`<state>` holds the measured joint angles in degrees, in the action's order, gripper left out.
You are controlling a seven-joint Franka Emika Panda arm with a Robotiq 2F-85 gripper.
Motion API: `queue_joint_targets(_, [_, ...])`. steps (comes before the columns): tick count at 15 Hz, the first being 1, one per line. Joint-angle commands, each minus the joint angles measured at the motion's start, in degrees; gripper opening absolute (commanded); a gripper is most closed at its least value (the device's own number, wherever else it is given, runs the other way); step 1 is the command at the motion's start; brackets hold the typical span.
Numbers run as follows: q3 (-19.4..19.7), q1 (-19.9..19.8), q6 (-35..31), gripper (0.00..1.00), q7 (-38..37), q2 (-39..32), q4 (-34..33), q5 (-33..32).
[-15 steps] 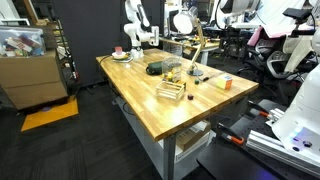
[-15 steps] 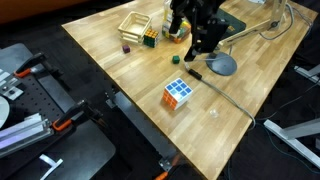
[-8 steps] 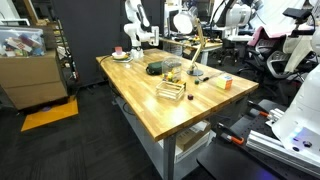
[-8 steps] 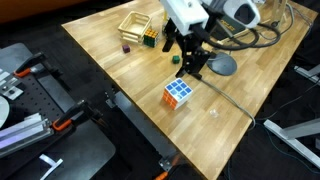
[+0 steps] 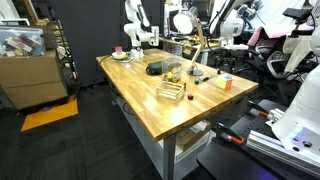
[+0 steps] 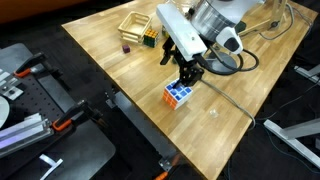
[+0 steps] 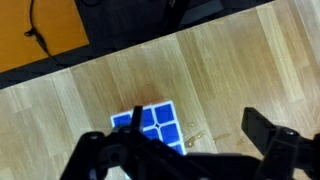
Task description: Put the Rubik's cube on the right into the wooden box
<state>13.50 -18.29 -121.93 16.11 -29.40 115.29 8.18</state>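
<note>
The Rubik's cube (image 6: 178, 97) lies on the wooden table near its front edge, with a blue-and-white top face and orange-red sides. In the wrist view its blue face (image 7: 150, 124) lies just left of the midline between my fingers. It is also visible in an exterior view (image 5: 222, 83). My gripper (image 6: 187, 80) hangs just above the cube, open and empty, with its fingers spread wide (image 7: 185, 150). The wooden box (image 6: 135, 27) is a pale slatted crate at the far end of the table with another small cube beside it; it also shows in an exterior view (image 5: 171, 92).
A desk lamp with a round grey base (image 6: 222, 65) and its cable stand just behind the gripper. A small dark object (image 6: 127, 47) lies beside the crate. The table edge runs close in front of the cube. A large cardboard box (image 5: 30, 70) stands on the floor.
The arm has come down over the Rubik's cube. The cube has not moved.
</note>
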Motion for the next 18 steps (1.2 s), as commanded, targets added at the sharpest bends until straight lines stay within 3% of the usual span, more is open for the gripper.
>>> queue_joint_targets(1, [-1.26,-1.23,0.27,1.00,-0.52,0.13,-0.18,-0.75])
queue_joint_targets(6, [-0.95,-0.93,-0.78,1.00,-1.15,-0.20,-0.14,-1.37])
queue_joint_targets(11, [-1.56,-2.56,-4.26,1.00,4.01,-1.55,-0.27,-2.44])
queue_joint_targets(18, [-0.85,-4.26,-4.61,1.00,9.78,-3.87,-3.34,-12.24])
